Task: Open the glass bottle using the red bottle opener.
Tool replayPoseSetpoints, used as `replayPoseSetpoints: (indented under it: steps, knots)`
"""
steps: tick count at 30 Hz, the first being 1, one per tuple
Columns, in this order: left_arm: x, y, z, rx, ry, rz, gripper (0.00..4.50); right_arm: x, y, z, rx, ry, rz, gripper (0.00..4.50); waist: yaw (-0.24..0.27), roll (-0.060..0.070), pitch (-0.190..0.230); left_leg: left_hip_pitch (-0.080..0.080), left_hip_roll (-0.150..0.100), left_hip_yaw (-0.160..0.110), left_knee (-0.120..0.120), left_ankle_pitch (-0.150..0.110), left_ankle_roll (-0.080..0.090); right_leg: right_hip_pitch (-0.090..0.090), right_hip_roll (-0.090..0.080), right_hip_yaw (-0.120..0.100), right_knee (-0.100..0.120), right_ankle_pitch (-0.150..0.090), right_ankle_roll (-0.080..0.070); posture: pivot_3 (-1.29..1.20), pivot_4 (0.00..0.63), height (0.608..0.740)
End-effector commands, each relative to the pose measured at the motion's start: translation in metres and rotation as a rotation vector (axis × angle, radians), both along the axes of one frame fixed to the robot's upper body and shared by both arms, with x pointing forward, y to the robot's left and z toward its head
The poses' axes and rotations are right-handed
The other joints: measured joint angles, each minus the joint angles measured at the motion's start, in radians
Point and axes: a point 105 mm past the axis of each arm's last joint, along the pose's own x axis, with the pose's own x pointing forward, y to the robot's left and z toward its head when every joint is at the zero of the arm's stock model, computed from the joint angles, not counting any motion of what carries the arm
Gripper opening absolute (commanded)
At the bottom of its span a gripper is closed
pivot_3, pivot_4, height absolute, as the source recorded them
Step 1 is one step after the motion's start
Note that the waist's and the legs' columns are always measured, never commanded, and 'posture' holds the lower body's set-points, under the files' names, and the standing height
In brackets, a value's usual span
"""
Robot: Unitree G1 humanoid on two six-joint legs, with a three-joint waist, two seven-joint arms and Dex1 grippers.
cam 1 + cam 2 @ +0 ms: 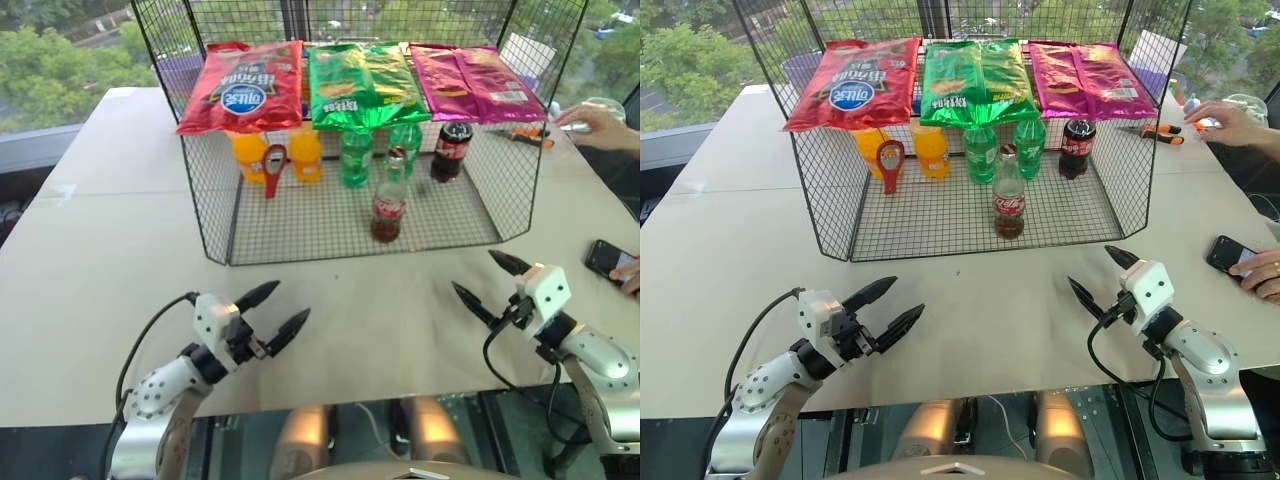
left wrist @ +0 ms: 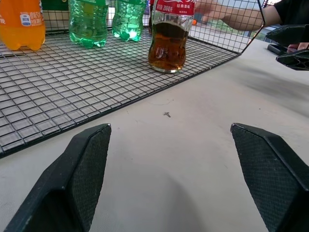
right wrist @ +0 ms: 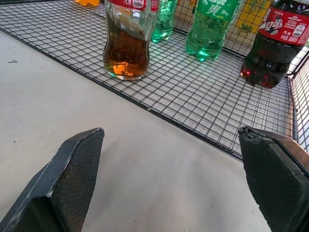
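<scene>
Although both arms are raised over the pale grey table [image 1: 120, 230], no step of the opening task has yet been carried out. The small clear glass bottle of dark cola [image 1: 389, 196], with a slim neck, a red label and a silver crown cap, stands upright on the floor of the black wire-mesh rack [image 1: 340, 215], near its open front edge and roughly central; the cap appears to be on the neck, untouched. The flat bright-red bottle opener [image 1: 274, 168], with a looped head and a narrow handle, stands upright in the rack's left part, in front of the orange plastic bottles [image 1: 305, 152] and well apart from the glass bottle. Behind the glass bottle stand the green plastic bottles [image 1: 355, 155] and a dark plastic cola bottle with a red screw cap [image 1: 451, 148]; three snack bags, red, green and pink [image 1: 360, 85], lie on top of the rack. The left gripper [image 1: 272, 312] hovers over the table in front of the rack with its two black fingers spread wide and nothing between them. The right gripper [image 1: 490, 280] hovers likewise, fingers wide apart and empty. A person's hand [image 1: 600, 125] rests on the table at the far right. Remaining work, as judged: take up the opener, steady the bottle, lever off the cap.
</scene>
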Motion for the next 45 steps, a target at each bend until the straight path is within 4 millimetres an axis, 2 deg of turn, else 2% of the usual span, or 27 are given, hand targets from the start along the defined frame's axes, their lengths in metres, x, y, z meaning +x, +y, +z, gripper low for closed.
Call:
replayPoseSetpoints:
  steps: [1, 7, 12, 18, 22, 27, 33, 45]
  knots:
    - [0.005, 0.001, 0.015, -0.017, -0.06, 0.007, 4.09, -0.002, 0.005, 0.017, 0.006, -0.075, 0.022, 4.5, 0.0, 0.0, 0.0, 0.0, 0.0, 0.0, 0.0, 0.0, 0.0, 0.0, 0.0, 0.0, 0.0, 0.0, 0.0, 0.0, 0.15, 0.74]
    - [0.021, -0.003, 0.046, -0.087, -0.128, 0.006, 4.09, -0.014, 0.019, 0.033, 0.052, -0.146, 0.059, 4.5, 0.001, 0.0, 0.0, 0.0, 0.0, -0.001, 0.0, 0.0, 0.0, 0.0, 0.0, 0.0, 0.0, 0.0, 0.0, 0.0, 0.15, 0.74]
    - [0.037, -0.005, 0.064, -0.144, -0.156, 0.043, 4.09, -0.051, 0.046, 0.073, 0.185, -0.322, 0.206, 4.5, 0.001, 0.0, 0.0, 0.0, 0.0, -0.001, 0.0, 0.0, 0.0, 0.0, 0.001, 0.0, 0.0, 0.0, 0.0, 0.0, 0.15, 0.74]
    - [0.053, -0.003, 0.077, -0.192, -0.153, 0.071, 4.09, -0.077, 0.07, 0.106, 0.299, -0.398, 0.294, 4.5, 0.0, 0.0, 0.0, 0.001, 0.0, -0.001, 0.001, 0.0, 0.0, 0.002, 0.001, 0.0, 0.0, 0.0, 0.0, 0.0, 0.15, 0.74]
    - [0.063, 0.0, 0.079, -0.203, -0.136, 0.1, 4.09, -0.086, 0.086, 0.111, 0.279, -0.411, 0.351, 4.5, 0.0, -0.001, 0.0, 0.002, 0.0, -0.001, 0.001, 0.0, 0.0, 0.002, 0.001, 0.0, 0.0, 0.0, 0.0, 0.0, 0.15, 0.74]
    - [0.076, 0.007, 0.086, -0.212, -0.158, 0.146, 4.09, -0.088, 0.093, 0.116, 0.28, -0.413, 0.364, 4.5, 0.001, -0.001, 0.0, 0.001, 0.0, -0.001, 0.001, 0.0, 0.0, 0.002, 0.002, 0.0, 0.0, 0.0, 0.0, 0.0, 0.15, 0.74]
    - [0.097, 0.023, 0.1, -0.194, -0.204, 0.262, 4.09, -0.086, 0.091, 0.116, 0.274, -0.403, 0.339, 4.5, 0.001, -0.001, 0.0, 0.001, 0.0, -0.001, 0.001, 0.0, 0.0, 0.003, 0.002, 0.0, 0.0, 0.0, 0.0, 0.0, 0.15, 0.74]
    - [0.129, 0.03, 0.111, -0.08, -0.255, 0.349, 4.09, -0.076, 0.088, 0.113, 0.265, -0.39, 0.318, 4.5, 0.001, -0.002, 0.0, 0.001, -0.001, -0.001, 0.002, 0.0, 0.0, 0.003, 0.002, 0.0, 0.0, 0.0, 0.0, 0.0, 0.15, 0.74]
